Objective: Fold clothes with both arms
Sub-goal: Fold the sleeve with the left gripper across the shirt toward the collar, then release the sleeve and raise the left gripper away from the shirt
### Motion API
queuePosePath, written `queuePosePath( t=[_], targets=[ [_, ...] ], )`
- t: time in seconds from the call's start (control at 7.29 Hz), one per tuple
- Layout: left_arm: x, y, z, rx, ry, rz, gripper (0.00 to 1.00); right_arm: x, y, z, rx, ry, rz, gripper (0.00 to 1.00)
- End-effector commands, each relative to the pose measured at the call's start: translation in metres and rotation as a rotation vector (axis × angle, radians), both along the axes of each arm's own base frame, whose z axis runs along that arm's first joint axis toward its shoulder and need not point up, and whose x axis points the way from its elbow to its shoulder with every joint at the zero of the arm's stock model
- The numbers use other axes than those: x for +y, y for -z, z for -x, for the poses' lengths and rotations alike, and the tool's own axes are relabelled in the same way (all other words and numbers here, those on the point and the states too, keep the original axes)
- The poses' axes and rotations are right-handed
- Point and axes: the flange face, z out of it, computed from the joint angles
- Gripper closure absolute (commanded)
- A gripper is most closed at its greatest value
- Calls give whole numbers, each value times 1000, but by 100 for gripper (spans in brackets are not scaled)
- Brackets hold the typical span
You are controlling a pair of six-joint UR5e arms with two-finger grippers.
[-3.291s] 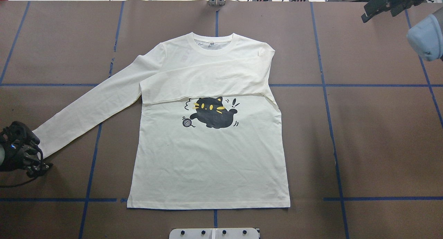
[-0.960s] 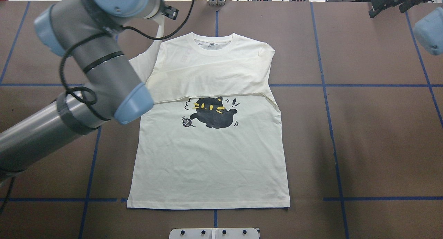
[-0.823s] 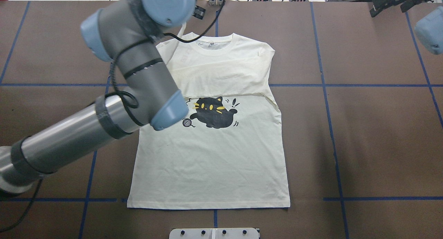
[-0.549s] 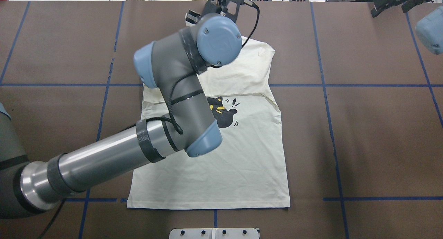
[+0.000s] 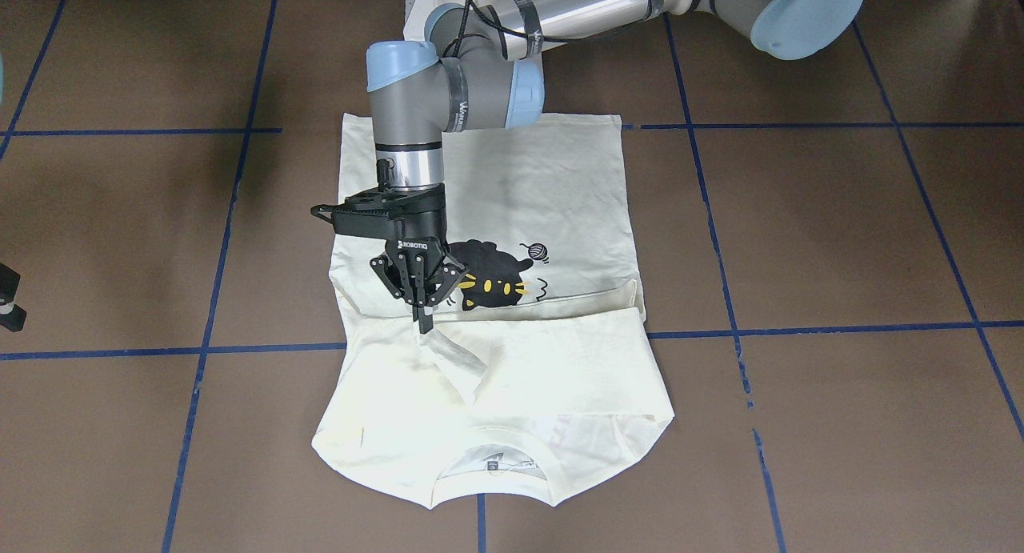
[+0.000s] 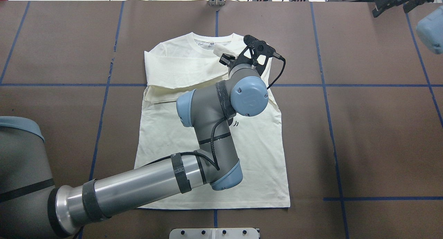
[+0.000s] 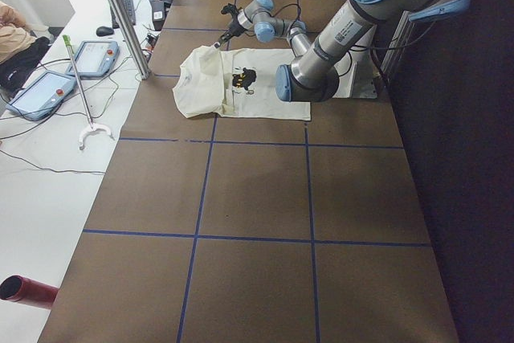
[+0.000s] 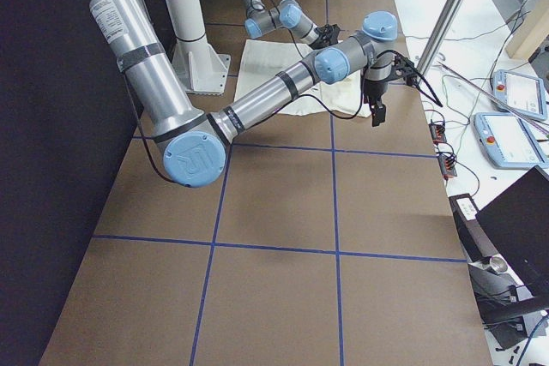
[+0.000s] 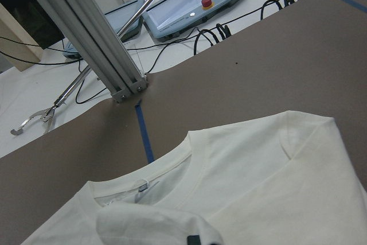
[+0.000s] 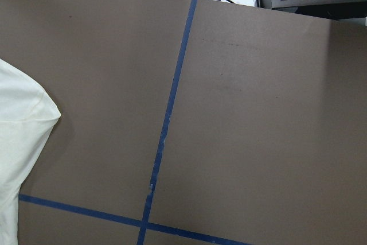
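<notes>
**tapegrid:** So where's the T-shirt [image 6: 259,163] sitting?

**ur5_fan:** Flat on the brown table [image 6: 380,128], print side up. The collar [image 6: 191,39] is on the far side of the cat print [image 5: 488,277] from the robot, and the hem is on the robot's side of it. One sleeve lies folded across the chest, with its edge running right along the collar side of the cat. The lifted sleeve [image 5: 456,361] is doubled over on top of that, between the cat and the collar.

**tapegrid:** Which gripper has it?

**ur5_fan:** The left gripper [image 5: 422,322]. It points down at a slant just on the collar side of the cat. Its jaws are pinched together on the cuff end, and the cloth slopes from the fingertips down onto the chest. From overhead, the left arm [image 6: 138,187] reaches across the shirt from the hem side and covers nearly the whole cat, so only a couple of little black marks peek out. Its wrist camera looks over a bunched bit of cloth to the collar, with bare table beyond.

**tapegrid:** And the other one?

**ur5_fan:** The right gripper [image 6: 384,5] is well away from the cat. It's off past the shirt on the robot's right, up by the table's far edge and clear of the cloth. Its jaws are wide open. Its wrist camera gets brown table, a blue tape line [image 10: 166,119] and one cream corner of the shirt at the edge.
</notes>
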Motion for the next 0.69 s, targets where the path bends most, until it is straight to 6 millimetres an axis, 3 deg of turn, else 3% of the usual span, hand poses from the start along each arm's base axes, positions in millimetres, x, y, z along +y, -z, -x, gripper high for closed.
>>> queuePosePath(
  t=[0.0,0.14,0.27,0.41,0.55],
  targets=[
    [18,22,-10,144,-66,-33,1,0,-1,0,0,0,1,0],
    [24,28,-9,296,-137,-5,0,0,0,0,0,1,-3,0],
    [7,29,5,328,-124,-1,0,-1,2,2,-2,2,-11,0],
    [-29,23,34,341,-202,53,0,-1,4,4,-3,5,-16,0],
    [-73,11,77,328,-327,87,0,-1,7,7,-6,7,-20,0]
  ],
)
